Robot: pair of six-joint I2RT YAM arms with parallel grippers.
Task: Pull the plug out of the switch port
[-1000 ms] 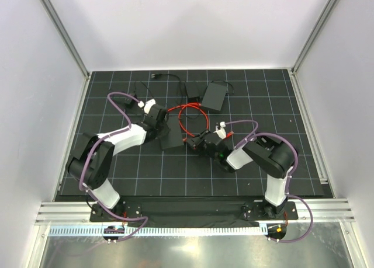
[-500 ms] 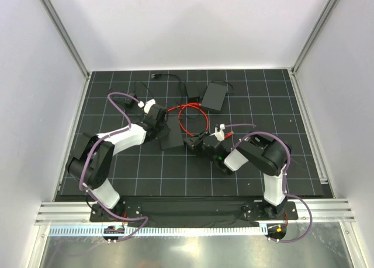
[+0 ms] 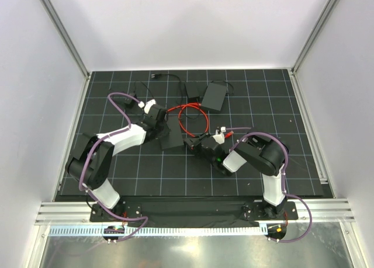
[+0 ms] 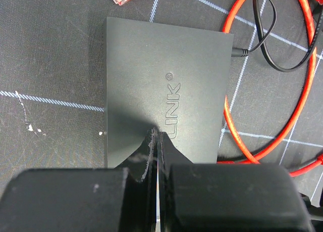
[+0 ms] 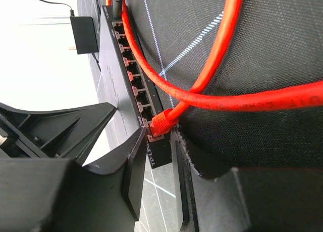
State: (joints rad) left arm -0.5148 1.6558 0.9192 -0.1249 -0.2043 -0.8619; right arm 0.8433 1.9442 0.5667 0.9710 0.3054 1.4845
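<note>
While in switch (image 5: pixel 132 85), red RJ45 plug (image 5: pixel 162 123).

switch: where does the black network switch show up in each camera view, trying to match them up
Top external: the switch lies mid-mat, between the two arms' tips.
Left wrist: its flat top with LINK lettering fills the centre.
Right wrist: its row of ports runs from upper left down to centre.
Shared landmark: the red cable beside the switch.

The switch (image 4: pixel 166 90) is matt plastic, the red cable (image 5: pixel 252 104) smooth and glossy, the mat (image 4: pixel 50 55) rough.
</note>
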